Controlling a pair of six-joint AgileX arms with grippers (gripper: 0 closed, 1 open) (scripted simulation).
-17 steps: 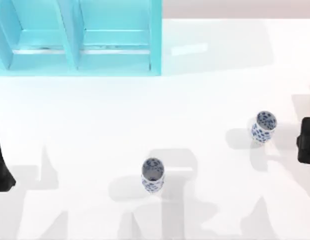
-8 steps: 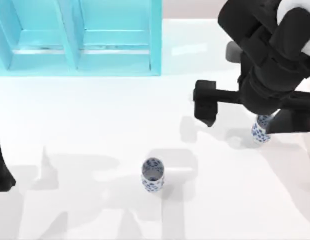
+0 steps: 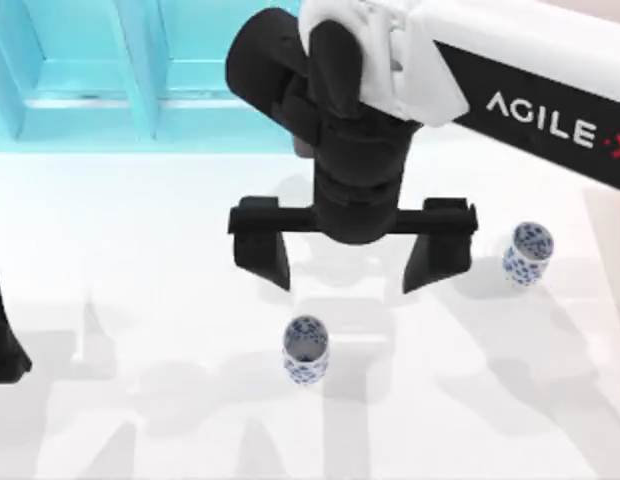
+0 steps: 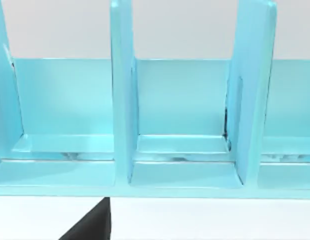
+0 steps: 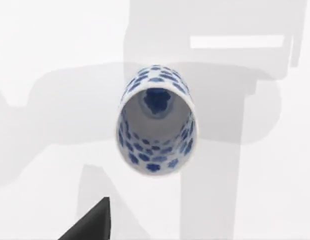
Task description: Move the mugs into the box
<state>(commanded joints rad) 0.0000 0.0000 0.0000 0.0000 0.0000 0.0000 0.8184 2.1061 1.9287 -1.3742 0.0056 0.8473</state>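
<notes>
Two white mugs with blue floral speckles stand upright on the white table: one mug [image 3: 306,351] near the front middle, the other mug [image 3: 527,253] at the right. My right gripper [image 3: 348,262] hangs open high above the table, just behind the middle mug, fingers spread wide and empty. The right wrist view looks straight down into that mug [image 5: 156,120]. The light blue box [image 3: 155,75] with upright dividers stands at the back left, and the left wrist view faces the box [image 4: 180,125]. My left arm [image 3: 4,335] stays parked at the left edge.
The box's dividers [image 4: 122,95] split it into several open compartments. Bare white table stretches between the box and the mugs.
My right arm has swept from the right edge leftward across the table, past the right mug, to hang over the middle mug. Both mugs and the left arm have stayed put.
</notes>
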